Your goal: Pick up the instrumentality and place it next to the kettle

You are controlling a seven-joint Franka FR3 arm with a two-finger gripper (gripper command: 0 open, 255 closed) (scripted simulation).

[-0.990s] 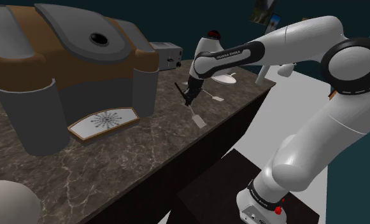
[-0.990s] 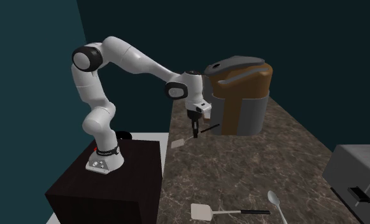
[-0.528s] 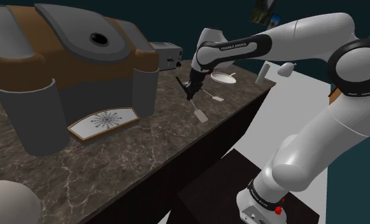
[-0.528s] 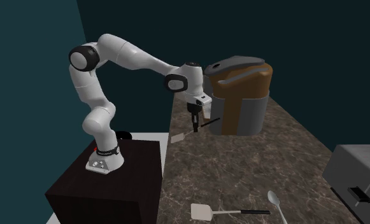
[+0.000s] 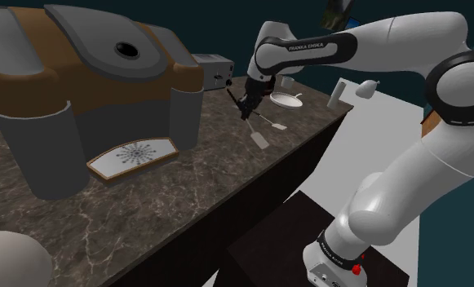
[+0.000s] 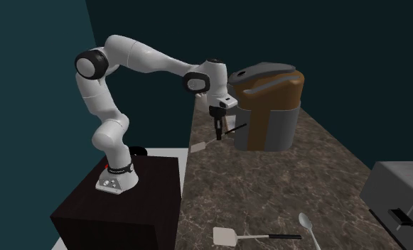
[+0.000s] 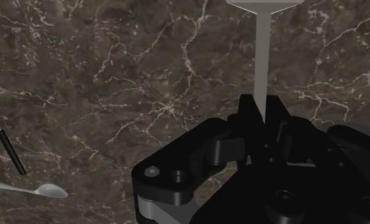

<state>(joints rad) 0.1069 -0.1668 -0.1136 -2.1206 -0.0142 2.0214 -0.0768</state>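
Above the dark marble counter (image 5: 186, 196), the black gripper (image 5: 245, 107) is gripping the spatula (image 5: 259, 137), with both fingers closed tightly on its thin shaft. The spatula is hanging tilted in the air, its pale blade reaching out beyond the fingertips, near the big brown and grey appliance (image 5: 80, 73).

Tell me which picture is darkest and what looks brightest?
Wrist view looks darkest: the black claw nearly melts into the dim counter, though the pale spatula stands out. Shoulder view: the white arm is brightest. Second exterior view: walls look murky.
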